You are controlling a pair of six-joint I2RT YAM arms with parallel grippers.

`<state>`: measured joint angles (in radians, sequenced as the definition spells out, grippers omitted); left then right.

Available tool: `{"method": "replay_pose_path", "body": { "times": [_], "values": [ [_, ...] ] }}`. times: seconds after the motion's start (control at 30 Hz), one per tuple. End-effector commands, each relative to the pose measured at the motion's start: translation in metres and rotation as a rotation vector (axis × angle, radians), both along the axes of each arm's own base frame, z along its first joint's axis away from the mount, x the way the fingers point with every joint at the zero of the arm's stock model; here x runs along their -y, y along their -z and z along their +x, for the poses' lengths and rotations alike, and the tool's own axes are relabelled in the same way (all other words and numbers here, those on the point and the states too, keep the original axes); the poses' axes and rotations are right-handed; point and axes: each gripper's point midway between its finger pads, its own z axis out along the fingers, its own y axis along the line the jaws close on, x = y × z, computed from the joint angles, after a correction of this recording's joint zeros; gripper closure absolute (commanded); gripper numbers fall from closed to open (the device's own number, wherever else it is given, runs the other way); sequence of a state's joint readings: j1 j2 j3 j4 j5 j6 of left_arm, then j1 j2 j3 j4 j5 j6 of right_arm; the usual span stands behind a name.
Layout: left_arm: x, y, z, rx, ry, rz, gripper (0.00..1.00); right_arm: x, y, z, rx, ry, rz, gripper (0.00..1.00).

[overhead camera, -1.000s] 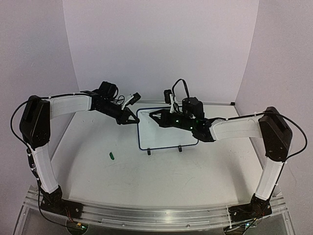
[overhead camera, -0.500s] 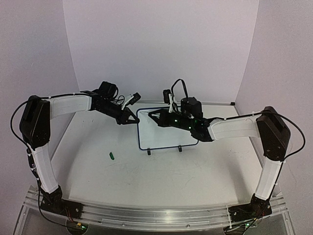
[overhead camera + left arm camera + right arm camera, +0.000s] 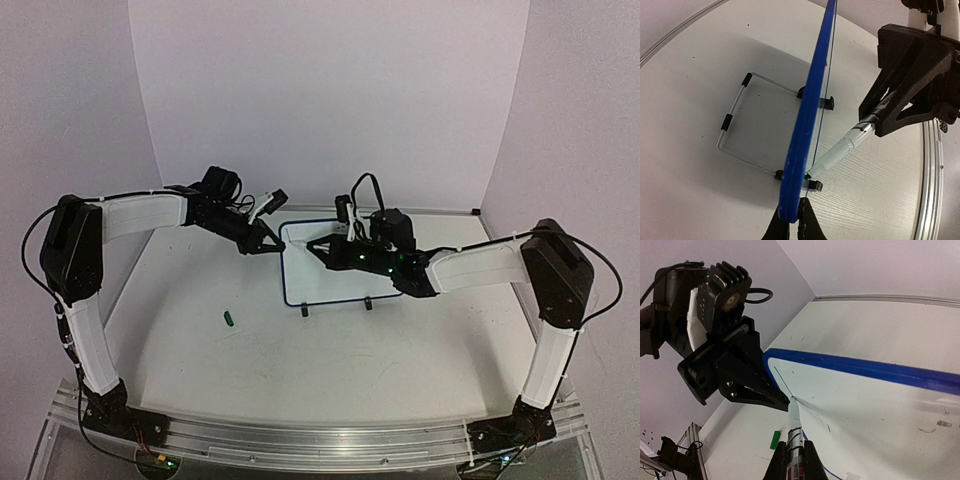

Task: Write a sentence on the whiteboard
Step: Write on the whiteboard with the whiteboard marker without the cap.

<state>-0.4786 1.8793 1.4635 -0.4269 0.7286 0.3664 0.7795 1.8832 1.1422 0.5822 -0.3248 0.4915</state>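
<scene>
The whiteboard point(image 3: 340, 280) stands upright on two black clip feet point(image 3: 303, 311). My left gripper point(image 3: 272, 247) is shut on its dark-blue frame point(image 3: 810, 115) at the left edge; the jaws pinch it in the left wrist view point(image 3: 792, 227). My right gripper point(image 3: 325, 248) is shut on a white marker point(image 3: 794, 425). The marker tip touches the board face point(image 3: 880, 405) near its upper left corner. Of the sentence, only one thin green stroke point(image 3: 781, 384) shows, running from the corner to the tip. No words are readable.
The marker's green cap point(image 3: 229, 319) lies on the white table left of the board, also in the right wrist view point(image 3: 773, 440). A wire stand point(image 3: 735, 120) props the board from behind. Walls close the back and sides.
My right gripper has shifted slightly down along the board face with the marker. The left gripper and the board have not moved.
</scene>
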Motion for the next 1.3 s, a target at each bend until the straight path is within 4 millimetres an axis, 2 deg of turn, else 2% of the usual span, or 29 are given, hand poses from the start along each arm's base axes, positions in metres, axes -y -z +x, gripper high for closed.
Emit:
{"method": "replay_pose_path", "body": {
  "times": [0.0,0.2,0.37,0.77,1.27],
  "values": [
    [-0.015,0.009,0.01,0.052,-0.054,0.084,1.0,0.009,-0.026,0.005,0.053,0.027,0.04,1.0],
    [-0.015,0.009,0.01,0.052,-0.055,0.084,1.0,0.01,-0.054,-0.008,0.097,-0.026,0.088,1.0],
    [-0.015,0.008,0.011,0.053,-0.057,0.084,1.0,0.014,-0.061,-0.004,0.112,0.007,0.095,1.0],
    [-0.016,0.009,0.011,0.055,-0.058,0.086,1.0,0.011,-0.045,0.011,0.076,0.054,0.083,1.0],
    [-0.016,0.009,0.011,0.055,-0.059,0.088,1.0,0.011,-0.028,0.018,0.048,0.071,0.05,1.0]
  ]
}}
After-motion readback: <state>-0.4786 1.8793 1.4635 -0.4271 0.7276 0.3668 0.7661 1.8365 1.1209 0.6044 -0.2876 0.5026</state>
